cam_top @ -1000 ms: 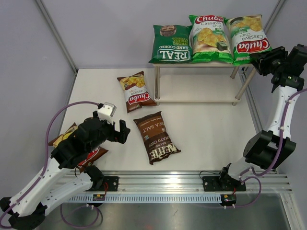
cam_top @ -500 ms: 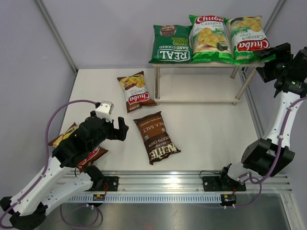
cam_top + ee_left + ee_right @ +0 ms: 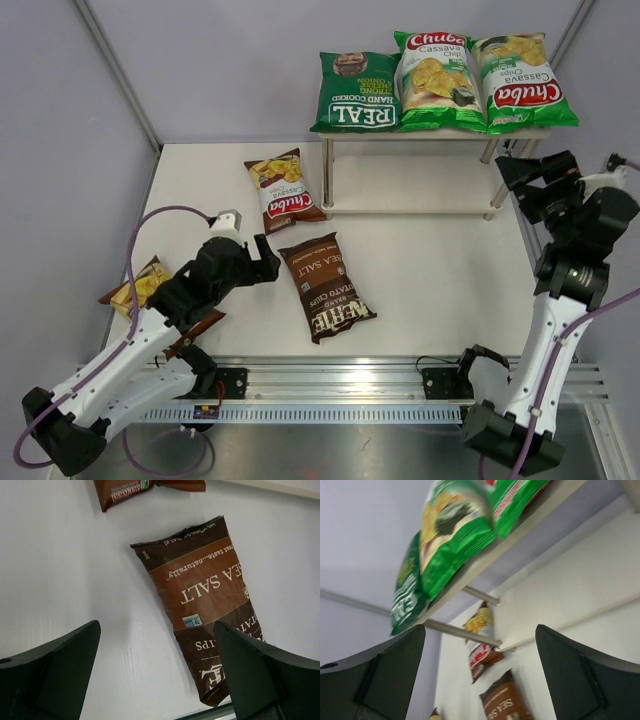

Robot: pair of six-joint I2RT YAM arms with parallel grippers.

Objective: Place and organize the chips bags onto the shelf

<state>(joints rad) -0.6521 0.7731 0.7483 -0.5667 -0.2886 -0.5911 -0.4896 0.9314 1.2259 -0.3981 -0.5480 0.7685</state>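
Note:
On the top board of the shelf (image 3: 410, 135) three chips bags lie side by side: a dark green REAL (image 3: 357, 92) and two light green Chuba bags (image 3: 437, 80) (image 3: 522, 80). My right gripper (image 3: 517, 180) hangs open and empty just in front of the shelf's right end, at about the height of the bags on top; its wrist view looks across at the same bags (image 3: 455, 535). A brown-red Chuba (image 3: 283, 190) and a dark brown Kettle bag (image 3: 325, 287) lie flat on the table. Beside the Kettle bag's (image 3: 205, 600) left edge my left gripper (image 3: 262, 262) stands open with nothing in it. Another brown-red bag (image 3: 140, 290) lies partly under the left arm.
The shelf's lower board (image 3: 420, 185) carries nothing. Thin silver legs (image 3: 327, 175) hold the boards. Grey walls close the table at the back and sides, and a metal rail (image 3: 400, 375) runs along the near edge.
The right gripper has opened, let go of the rightmost light green bag on the top board, and pulled back from the shelf. The left gripper has moved lower.

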